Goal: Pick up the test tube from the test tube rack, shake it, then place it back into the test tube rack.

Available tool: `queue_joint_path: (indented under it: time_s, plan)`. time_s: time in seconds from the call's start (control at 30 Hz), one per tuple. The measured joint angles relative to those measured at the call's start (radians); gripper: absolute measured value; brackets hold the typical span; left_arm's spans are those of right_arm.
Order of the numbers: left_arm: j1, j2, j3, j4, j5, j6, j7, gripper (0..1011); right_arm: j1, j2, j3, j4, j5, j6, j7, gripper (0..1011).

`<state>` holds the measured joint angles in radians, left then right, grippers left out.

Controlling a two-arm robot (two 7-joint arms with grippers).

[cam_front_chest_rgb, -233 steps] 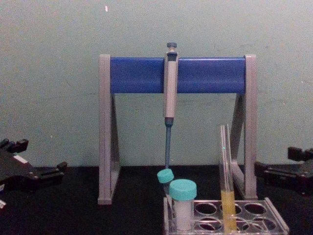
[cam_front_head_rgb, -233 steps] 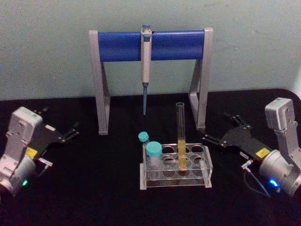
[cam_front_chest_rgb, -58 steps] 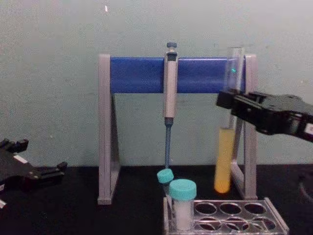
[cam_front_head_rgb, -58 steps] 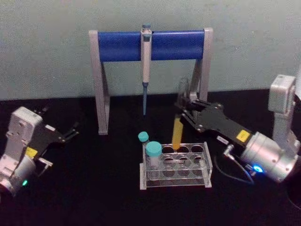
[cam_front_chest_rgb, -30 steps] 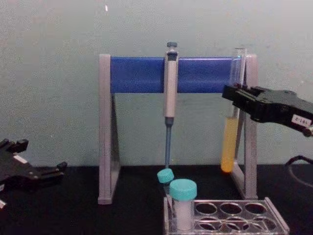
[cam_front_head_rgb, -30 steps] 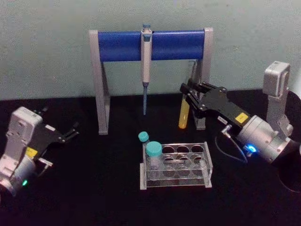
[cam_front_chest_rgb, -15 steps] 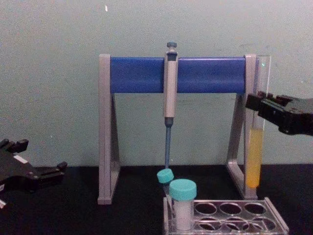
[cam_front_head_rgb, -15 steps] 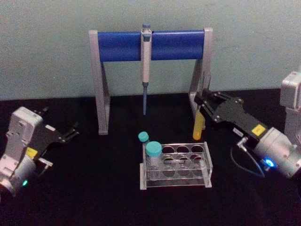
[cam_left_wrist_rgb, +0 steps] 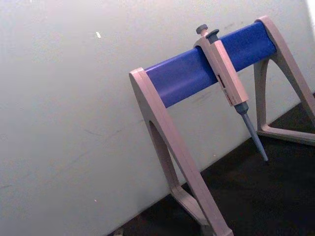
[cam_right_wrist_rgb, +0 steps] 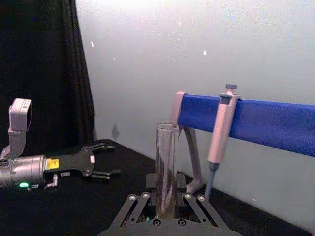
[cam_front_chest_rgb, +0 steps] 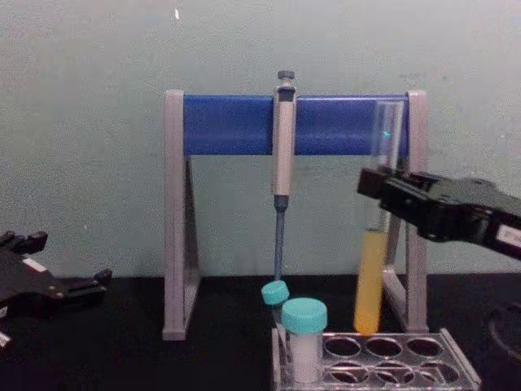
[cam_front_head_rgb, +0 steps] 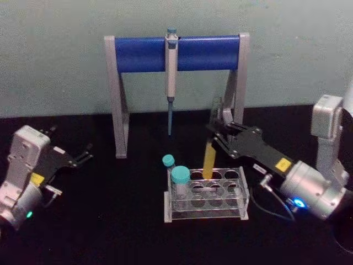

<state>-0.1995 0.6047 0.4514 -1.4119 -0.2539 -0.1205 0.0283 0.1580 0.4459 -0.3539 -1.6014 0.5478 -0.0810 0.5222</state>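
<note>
Holding: test tube (cam_front_head_rgb: 208,159), uncapped, yellow liquid, slightly tilted, clamped in jaws of right gripper (cam_front_head_rgb: 217,128), base just above test tube rack (cam_front_head_rgb: 205,213). Left gripper (cam_front_head_rgb: 83,155) parked far left, jaws apart. Risks: tilt slopping liquid out; misaligned lowering striking plate between holes.

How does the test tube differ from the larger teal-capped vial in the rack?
The test tube is tall, thin and uncapped; the vial is short, wide and teal-capped. The test tube holds yellow liquid; the vial looks white. The right gripper holds the test tube above the rack; the vial stands in it. Both are roughly upright.
</note>
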Motion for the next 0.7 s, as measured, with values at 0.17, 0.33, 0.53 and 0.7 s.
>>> queue_joint_path:
  time_s: [0.17, 0.33, 0.53, 0.7]
  plan:
    - [0.000, 0.000, 0.000, 0.000, 0.000, 0.000, 0.000, 1010, 0.071, -0.032, -0.031, 0.076, -0.002, -0.020, 0.027, 222]
    - [0.000, 0.000, 0.000, 0.000, 0.000, 0.000, 0.000, 1010, 0.139, -0.059, -0.046, 0.159, -0.006, -0.039, 0.041, 222]
    - [0.000, 0.000, 0.000, 0.000, 0.000, 0.000, 0.000, 1010, 0.183, -0.070, -0.046, 0.221, -0.017, -0.051, 0.040, 222]
    - [0.000, 0.000, 0.000, 0.000, 0.000, 0.000, 0.000, 1009, 0.187, -0.065, -0.033, 0.230, -0.022, -0.054, 0.029, 222]
